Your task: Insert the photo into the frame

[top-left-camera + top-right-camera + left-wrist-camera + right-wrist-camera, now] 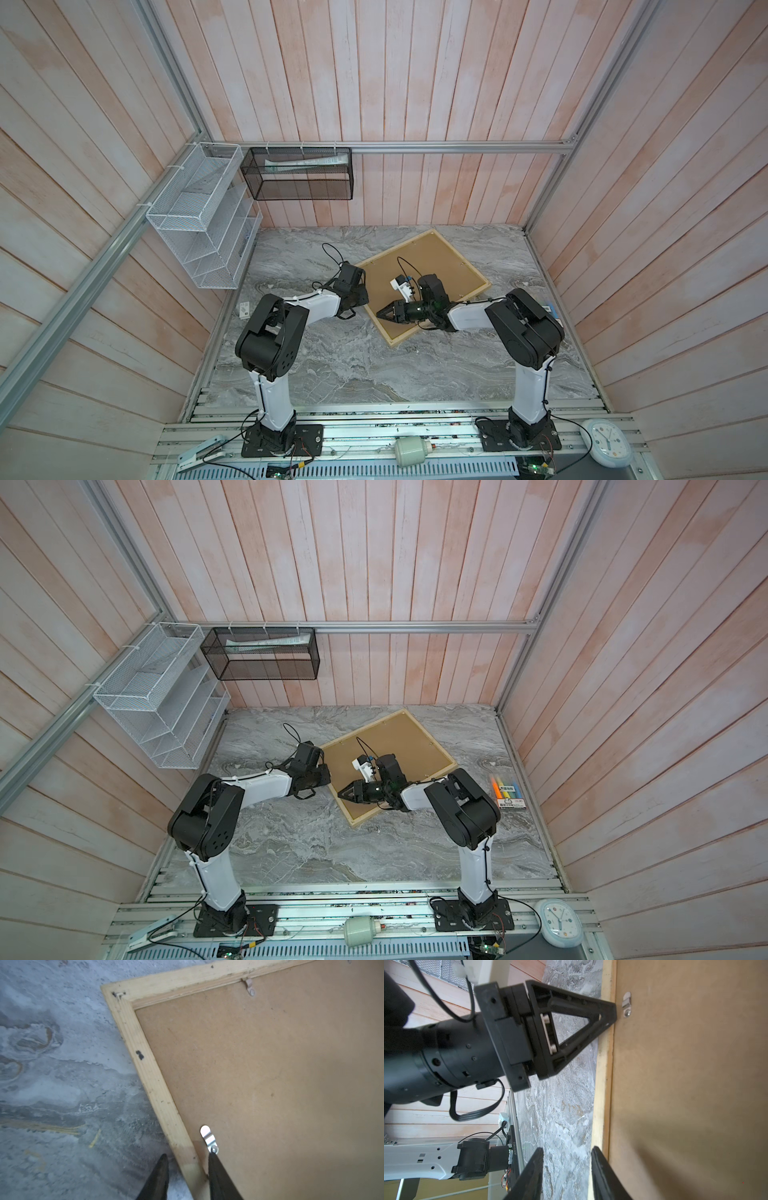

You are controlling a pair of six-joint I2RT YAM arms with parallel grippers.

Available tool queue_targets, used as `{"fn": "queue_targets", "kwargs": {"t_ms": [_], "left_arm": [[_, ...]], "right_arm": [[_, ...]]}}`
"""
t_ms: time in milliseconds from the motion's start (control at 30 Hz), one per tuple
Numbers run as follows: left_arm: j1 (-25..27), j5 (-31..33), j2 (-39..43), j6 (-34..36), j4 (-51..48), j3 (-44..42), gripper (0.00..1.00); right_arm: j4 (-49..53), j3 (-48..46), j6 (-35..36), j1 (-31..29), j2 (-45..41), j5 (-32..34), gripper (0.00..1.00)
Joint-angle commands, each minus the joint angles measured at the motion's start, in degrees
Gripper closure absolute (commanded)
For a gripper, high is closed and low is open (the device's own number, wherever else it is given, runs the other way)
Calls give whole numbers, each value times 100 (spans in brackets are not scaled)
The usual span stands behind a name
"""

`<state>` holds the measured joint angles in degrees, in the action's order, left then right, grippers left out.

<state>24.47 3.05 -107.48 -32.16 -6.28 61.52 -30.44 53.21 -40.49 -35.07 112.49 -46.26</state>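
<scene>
In both top views, the frame (436, 257) (399, 737) was seen back up and askew on the table (332, 365), near the picture's centre, with both arms at its lower-left rail. In the left wrist view, the left gripper (188, 1156) was held spread astride that rail, one finger (216, 1174) set beside a clip (209, 1139). In the right wrist view, the right gripper (566, 1150) was likewise spread across the rail, nothing being pinched.

Robot lab cell: left arm (272, 395), right arm (530, 395) bolted to aluminium rail (374, 436); marble-print tabletop (353, 365); plank wall panels (415, 83); white mesh basket (199, 216); black mesh basket (297, 174).
</scene>
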Motion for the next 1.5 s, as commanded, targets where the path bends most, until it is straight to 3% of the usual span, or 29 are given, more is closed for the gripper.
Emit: {"fn": "queue_targets", "kwargs": {"t_ms": [0, 333, 533, 567, 667, 833, 1200, 1467], "left_arm": [[-30, 64, -45, 69, -47, 64, 70], [-82, 194, 169, 105, -123, -204, 84], [-153, 274, 441, 140, -222, -496, 86], [-153, 199, 515, 123, -205, -544, 86], [-136, -125, 724, -9, -59, -724, 68], [11, -308, 1038, -304, 121, -983, 60], [396, -309, 609, -466, 29, -620, 58], [401, -109, 192, -220, -286, -202, 64]], "right_arm": [[-77, -133, 6, 57, -234, 11, 60], [-33, -202, 24, 132, -218, 81, 60], [-7, -250, 49, 164, -254, 138, 60], [10, -248, 59, 175, -255, 140, 60], [64, -191, 85, 169, -245, 159, 60], [129, -189, 111, 196, -275, 227, 60], [545, -262, 410, 492, -659, 359, 57], [556, -461, 445, 644, -834, 376, 57]]}}
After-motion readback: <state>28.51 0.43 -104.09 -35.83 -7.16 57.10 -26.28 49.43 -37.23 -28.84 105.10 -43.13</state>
